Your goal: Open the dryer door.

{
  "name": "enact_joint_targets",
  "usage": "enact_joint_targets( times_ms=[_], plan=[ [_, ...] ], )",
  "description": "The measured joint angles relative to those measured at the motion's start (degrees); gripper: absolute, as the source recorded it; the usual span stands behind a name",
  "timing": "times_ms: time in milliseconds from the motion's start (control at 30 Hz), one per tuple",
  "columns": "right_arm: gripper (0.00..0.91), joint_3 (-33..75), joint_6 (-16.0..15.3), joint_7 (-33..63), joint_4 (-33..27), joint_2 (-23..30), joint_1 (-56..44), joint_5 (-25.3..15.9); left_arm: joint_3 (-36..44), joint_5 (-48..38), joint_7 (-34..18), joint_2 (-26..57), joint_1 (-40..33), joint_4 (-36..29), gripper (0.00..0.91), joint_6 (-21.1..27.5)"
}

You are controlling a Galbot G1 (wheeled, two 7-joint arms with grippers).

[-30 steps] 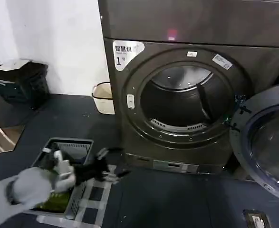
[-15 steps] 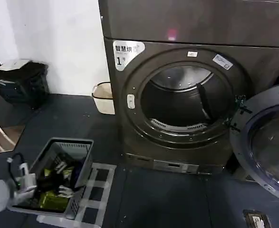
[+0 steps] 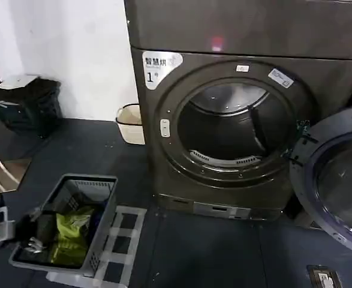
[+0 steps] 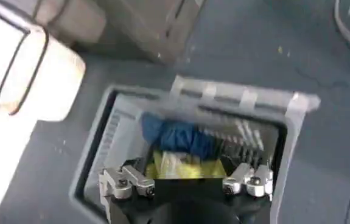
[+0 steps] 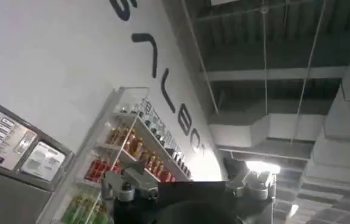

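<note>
Nearest to the robot, the left gripper (image 4: 187, 182) hangs with its fingers spread apart and empty over the grey basket (image 3: 101, 223) of laundry on the floor. Further away, the dryer door (image 3: 337, 180) is already swung wide to the right of the dryer (image 3: 164, 156). The right gripper (image 5: 187, 182), also spread and empty, points up to a ceiling and shelves, away from the machine.

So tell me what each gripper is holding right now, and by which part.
Nothing is held. The left gripper hangs open above the laundry basket, touching none of the clothes in it. The right gripper is open, pointing up at the ceiling. The dryer door is already swung open.
</note>
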Motion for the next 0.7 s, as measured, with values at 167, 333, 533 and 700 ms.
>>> enact_joint_targets(
  times_ms=[167, 333, 533, 700],
  plan=[
    [0.907, 0.9, 0.0, -0.1, 0.2, 0.1, -0.8, 0.2, -0.2, 3.0, 1.2, -0.1, -0.1, 2.4, 0.907, -0.8],
    [0.907, 1.2, -0.2, -0.3, 0.9, 0.7, -1.4, 0.2, -1.1, 5.2, 1.8, -0.8, -0.1, 4.6, 0.907, -2.1],
    [0.907, 1.8, -0.2, -0.4, 0.9, 0.7, -1.7, 0.3, -1.1, 6.2, 2.3, -0.6, -0.2, 5.0, 0.907, -3.3],
    [0.907, 2.2, -0.4, -0.4, 0.8, 0.5, -2.0, 1.1, -1.4, 6.2, 2.6, -0.9, -0.2, 6.3, 0.907, -3.7]
  ],
)
